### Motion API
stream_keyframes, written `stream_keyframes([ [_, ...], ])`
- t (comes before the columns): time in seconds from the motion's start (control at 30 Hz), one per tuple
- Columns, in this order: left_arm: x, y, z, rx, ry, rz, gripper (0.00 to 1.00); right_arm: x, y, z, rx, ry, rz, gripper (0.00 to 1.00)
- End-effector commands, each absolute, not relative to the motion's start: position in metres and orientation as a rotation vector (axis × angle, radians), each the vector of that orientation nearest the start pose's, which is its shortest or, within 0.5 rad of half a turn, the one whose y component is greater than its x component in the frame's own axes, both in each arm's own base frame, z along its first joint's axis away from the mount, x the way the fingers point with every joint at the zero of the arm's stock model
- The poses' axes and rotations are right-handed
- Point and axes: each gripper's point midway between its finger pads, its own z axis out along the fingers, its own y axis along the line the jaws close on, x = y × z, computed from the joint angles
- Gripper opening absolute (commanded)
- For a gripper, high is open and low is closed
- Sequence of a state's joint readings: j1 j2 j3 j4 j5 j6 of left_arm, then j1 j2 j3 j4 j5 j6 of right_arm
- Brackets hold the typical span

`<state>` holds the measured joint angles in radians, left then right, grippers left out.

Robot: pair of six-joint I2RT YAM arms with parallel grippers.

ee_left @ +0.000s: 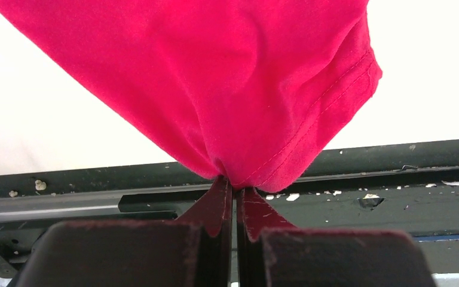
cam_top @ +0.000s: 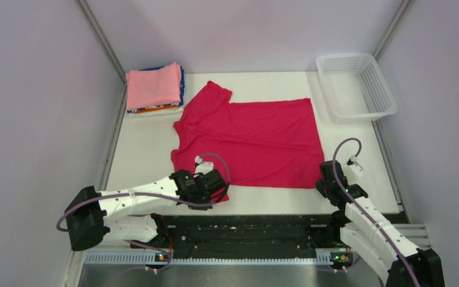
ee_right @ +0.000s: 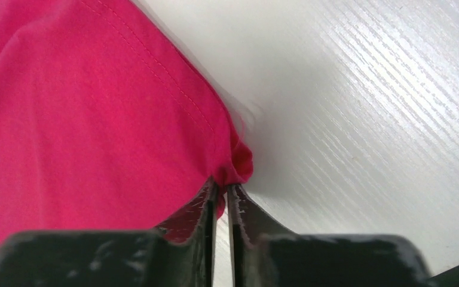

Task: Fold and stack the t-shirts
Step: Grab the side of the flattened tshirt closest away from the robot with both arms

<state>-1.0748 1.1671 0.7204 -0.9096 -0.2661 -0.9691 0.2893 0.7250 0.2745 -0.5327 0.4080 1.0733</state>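
A crimson-red t-shirt [cam_top: 257, 140] lies spread flat on the white table, neck to the left. My left gripper [cam_top: 218, 192] is shut on its near left sleeve; the left wrist view shows the cloth [ee_left: 233, 89] bunched between the fingertips at the table's front edge. My right gripper [cam_top: 323, 184] is shut on the near right hem corner [ee_right: 236, 164]. A stack of folded t-shirts [cam_top: 154, 88] sits at the back left, a light pink one on top, with blue, orange and white edges showing below.
A white plastic mesh basket [cam_top: 370, 101] stands at the back right. Grey walls close in left, right and back. The black rail [cam_top: 245, 230] runs along the near table edge between the arm bases.
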Motion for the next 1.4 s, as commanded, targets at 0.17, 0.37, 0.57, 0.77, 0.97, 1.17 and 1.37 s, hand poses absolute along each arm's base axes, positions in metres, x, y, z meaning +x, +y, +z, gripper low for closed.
stream_keyframes([
  [0.17,0.087,-0.166,0.062,0.01,2.864,-0.154,0.0,0.187,0.011,0.037,1.028,2.215,0.009,0.0],
  [0.37,0.064,-0.175,0.052,-0.084,2.961,-0.292,0.0,0.179,0.025,0.041,1.025,2.244,0.122,0.0],
  [0.57,0.056,-0.168,0.055,-0.11,2.979,-0.295,0.0,0.175,0.03,0.036,1.002,2.299,0.118,0.0],
  [0.77,0.076,-0.184,0.064,-0.053,2.898,-0.345,0.0,0.183,0.028,0.043,0.96,2.291,0.084,0.0],
  [0.97,0.12,-0.212,0.083,-0.027,2.793,-0.479,0.0,0.199,0.037,0.06,0.91,2.28,0.137,0.0],
  [1.17,0.178,-0.205,0.1,-0.109,2.697,-0.536,0.0,0.225,0.047,0.077,0.851,2.255,0.182,0.0],
  [1.37,0.223,-0.193,0.132,-0.15,2.558,-0.514,0.0,0.259,0.05,0.101,0.795,2.211,0.175,0.0],
])
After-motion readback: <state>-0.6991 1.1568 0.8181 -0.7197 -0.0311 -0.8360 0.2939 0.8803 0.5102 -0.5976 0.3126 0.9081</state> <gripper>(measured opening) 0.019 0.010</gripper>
